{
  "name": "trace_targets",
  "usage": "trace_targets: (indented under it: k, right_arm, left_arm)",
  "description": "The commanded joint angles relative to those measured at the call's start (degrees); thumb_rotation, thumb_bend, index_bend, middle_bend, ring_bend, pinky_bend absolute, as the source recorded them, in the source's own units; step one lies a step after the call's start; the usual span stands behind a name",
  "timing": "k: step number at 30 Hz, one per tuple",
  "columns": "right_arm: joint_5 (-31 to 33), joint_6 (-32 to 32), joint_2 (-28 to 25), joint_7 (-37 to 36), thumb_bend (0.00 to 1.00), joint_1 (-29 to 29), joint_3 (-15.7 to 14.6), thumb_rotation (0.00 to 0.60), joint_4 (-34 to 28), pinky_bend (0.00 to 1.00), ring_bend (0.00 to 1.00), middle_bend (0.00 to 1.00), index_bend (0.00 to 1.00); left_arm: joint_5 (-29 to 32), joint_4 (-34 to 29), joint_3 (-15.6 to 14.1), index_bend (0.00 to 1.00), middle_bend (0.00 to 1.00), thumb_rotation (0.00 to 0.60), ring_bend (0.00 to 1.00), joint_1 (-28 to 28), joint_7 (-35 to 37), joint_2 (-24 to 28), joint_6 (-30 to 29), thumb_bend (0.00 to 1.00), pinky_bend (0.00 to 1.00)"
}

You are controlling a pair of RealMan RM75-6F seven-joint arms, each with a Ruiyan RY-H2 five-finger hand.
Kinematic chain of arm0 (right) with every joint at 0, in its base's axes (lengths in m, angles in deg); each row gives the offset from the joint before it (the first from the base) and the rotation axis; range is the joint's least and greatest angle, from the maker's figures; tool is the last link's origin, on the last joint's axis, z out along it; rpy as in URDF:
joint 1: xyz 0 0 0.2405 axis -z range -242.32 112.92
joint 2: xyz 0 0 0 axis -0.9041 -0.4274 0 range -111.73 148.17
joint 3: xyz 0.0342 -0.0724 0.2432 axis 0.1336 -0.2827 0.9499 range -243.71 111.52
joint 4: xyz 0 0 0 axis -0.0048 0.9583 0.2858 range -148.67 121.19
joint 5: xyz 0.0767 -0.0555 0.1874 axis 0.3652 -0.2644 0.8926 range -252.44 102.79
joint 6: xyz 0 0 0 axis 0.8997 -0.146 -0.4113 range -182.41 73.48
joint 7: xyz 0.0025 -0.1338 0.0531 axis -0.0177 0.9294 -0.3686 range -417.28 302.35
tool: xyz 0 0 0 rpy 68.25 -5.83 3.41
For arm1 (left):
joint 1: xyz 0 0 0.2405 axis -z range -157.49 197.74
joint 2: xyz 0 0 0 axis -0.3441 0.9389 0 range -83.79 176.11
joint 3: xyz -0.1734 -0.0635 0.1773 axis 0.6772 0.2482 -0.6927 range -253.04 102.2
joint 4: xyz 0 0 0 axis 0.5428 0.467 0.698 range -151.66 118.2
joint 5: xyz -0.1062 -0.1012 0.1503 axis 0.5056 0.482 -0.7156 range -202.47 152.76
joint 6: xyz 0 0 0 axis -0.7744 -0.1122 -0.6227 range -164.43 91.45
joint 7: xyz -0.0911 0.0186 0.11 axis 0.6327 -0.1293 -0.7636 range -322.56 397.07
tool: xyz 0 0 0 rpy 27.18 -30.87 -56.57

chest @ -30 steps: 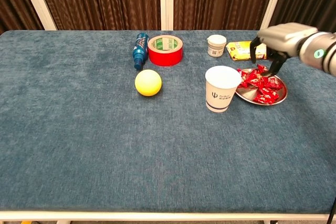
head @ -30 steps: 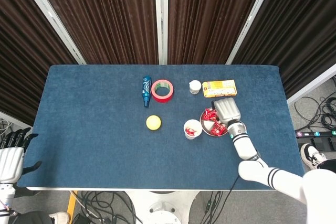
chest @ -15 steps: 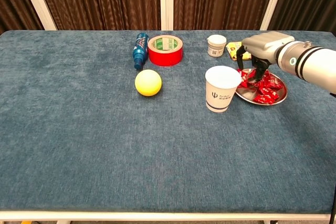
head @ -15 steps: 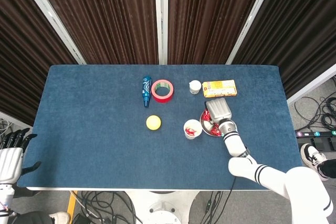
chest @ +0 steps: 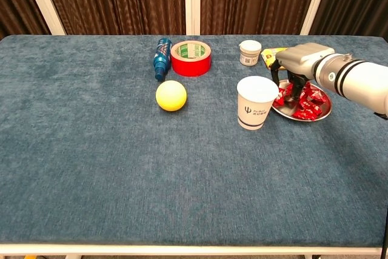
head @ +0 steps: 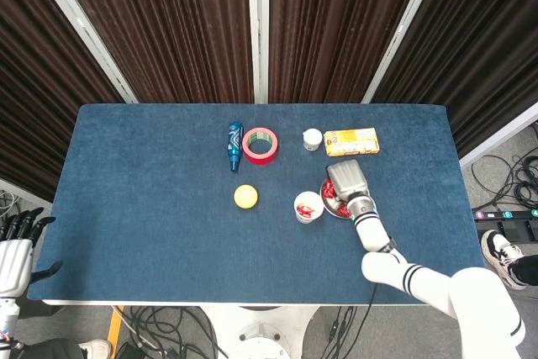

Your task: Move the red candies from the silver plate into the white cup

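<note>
Curtained lab, cabled floor

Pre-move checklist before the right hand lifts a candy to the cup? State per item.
1. Right hand over the silver plate, fingers down among the red candies: ok.
2. Candy actually pinched: cannot tell, the fingertips are hidden among the wrappers.
3. White cup upright, mouth open, just left of the plate: ok.
4. Room in the cup: ok, head view shows a few candies inside, not full.
5. Path from plate to cup free of objects: ok, the white jar and yellow packet sit behind.
6. Left hand off the table edge, holding nothing: ok.
</note>
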Motion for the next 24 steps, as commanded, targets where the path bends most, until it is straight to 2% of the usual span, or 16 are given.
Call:
trace_targets:
  k: [1,16,24]
  right_arm:
    - [-0.93,-0.71,-0.36,-0.45,0.21,0.07,0.12,0.6,-1.26,1.0,1.0,1.0,0.45]
    - [-5.42,-3.6,-2.37,-0.22,0.21,0.36,-0.95,0.6,-7.5,1.0,1.0,1.0,0.44]
    - [-3.4,-2.84,-2.55,2.08,0.21,0.35,-1.8,0.6,-7.58,1.0,1.0,1.0,0.44]
  left_arm:
    - [0.04,0.1,0.0,0.29,0.22,0.6,0.12,-0.03,0.04,0.01,0.04,0.0,0.13]
    - [0.26,0.64,-0.11,0.29,0.22,0.6,0.12,-0.3,0.53,-0.29,0.26,0.0,0.13]
    - [0.21,0.77,-0.17,0.29,0.22,0.6,0.12,-0.41,0.63,-0.33,0.26,0.0,0.13]
